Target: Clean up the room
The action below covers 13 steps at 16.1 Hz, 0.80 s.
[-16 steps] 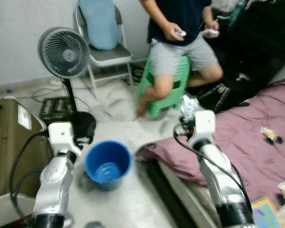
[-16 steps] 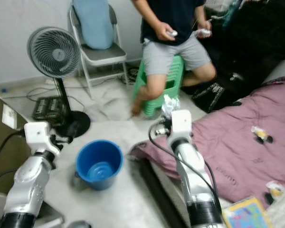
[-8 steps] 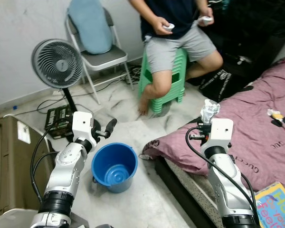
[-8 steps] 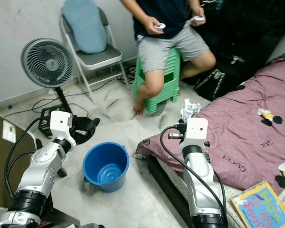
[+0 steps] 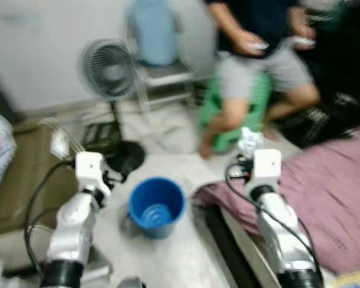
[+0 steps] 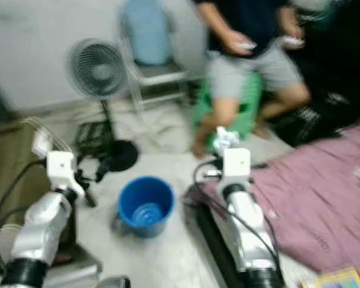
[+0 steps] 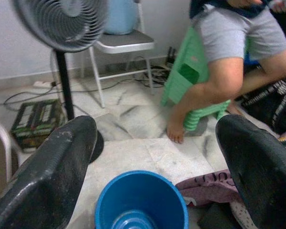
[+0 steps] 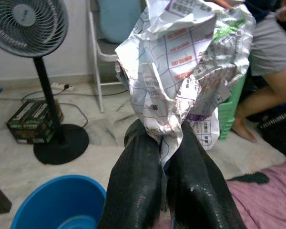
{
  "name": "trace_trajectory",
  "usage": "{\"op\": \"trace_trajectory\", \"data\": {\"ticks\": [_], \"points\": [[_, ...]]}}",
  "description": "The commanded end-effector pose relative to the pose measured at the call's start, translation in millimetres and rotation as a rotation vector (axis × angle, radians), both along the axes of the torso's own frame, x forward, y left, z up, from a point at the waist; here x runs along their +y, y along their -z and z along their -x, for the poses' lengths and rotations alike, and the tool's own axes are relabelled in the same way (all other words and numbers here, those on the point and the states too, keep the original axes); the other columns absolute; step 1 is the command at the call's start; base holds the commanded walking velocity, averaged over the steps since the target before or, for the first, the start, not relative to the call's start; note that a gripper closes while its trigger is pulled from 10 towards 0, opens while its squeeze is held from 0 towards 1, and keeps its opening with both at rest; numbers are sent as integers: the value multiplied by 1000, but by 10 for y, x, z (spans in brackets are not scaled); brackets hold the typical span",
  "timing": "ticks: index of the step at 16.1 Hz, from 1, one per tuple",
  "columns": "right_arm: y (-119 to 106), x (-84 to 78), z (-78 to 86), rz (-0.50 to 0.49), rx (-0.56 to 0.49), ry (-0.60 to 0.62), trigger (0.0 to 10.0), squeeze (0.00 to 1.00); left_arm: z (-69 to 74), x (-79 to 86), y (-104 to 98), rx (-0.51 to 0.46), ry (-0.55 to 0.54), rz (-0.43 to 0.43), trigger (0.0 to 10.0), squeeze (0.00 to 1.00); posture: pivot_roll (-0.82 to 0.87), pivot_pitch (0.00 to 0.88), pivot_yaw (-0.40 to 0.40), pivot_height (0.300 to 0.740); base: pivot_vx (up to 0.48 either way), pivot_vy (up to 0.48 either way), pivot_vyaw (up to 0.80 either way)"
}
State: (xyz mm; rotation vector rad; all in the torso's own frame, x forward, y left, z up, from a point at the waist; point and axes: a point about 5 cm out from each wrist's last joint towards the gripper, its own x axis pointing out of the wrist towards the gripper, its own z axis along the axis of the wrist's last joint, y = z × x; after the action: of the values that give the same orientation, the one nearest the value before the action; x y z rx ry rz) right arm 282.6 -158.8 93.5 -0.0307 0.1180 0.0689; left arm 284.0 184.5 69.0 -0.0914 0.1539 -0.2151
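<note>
A: Why is the right claw (image 8: 163, 157) held up in front of the robot like this?

B: I think it is because it carries rubbish. Its two black fingers are pressed together on a crumpled paper (image 8: 181, 67), which has printed squares and some green marks. The paper stands up above the fingertips. In the head views the claw is over the edge of the bed (image 5: 336, 198) with the pink cover, and the blue bucket (image 5: 156, 206) is on the floor to its left, near but not under it.

A: So the bucket is the place for the paper?

B: This is my judgement, yes. The task is to clean the room, and the bucket is open at the top. It looks empty; I see only its ribbed blue bottom. The paper is not yet above it, so the arm must go more to the left before it lets go.

A: And the left claw (image 7: 157, 157)?

B: Its fingers are spread wide and hold nothing. In its wrist view the bucket is between the two fingers, a bit further ahead. Maybe it waits there to stay out of the way, but I cannot be sure.

A: What else is near?

B: A standing fan (image 5: 111, 66) behind the bucket, a folding chair (image 7: 124, 45), and a person (image 5: 261, 54) sitting on a green stool (image 7: 190, 81). The head views are blurred, so small things are hard to tell.
</note>
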Motion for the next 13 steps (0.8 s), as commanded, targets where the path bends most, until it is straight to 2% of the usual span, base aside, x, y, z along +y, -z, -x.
{"op": "trace_trajectory", "data": {"ticks": [1, 3, 10, 13], "points": [[-33, 38, -16, -10, -7, -16, 10000, 0, -8, 1, -51, -12, 3, -9, 10000, 0, -80, 0, -43, 740, 0, 0, 800], [-27, 36, -26, -9, -3, -19, 10000, 0, 13, -22, -47, -10, 19, -12, 10000, 0, -78, 0, -49, 740, 0, 0, 800], [-46, 46, -39, -1, -14, -30, 10000, 0, -7, -57, -100, -34, 36, 0, 10000, 0, -78, 0, -52, 740, 0, 0, 0], [-28, 90, -17, -3, -6, -46, 10000, 0, -11, -44, -108, -37, 30, -6, 10000, 0, -72, 0, -56, 740, 0, 0, 800]]}}
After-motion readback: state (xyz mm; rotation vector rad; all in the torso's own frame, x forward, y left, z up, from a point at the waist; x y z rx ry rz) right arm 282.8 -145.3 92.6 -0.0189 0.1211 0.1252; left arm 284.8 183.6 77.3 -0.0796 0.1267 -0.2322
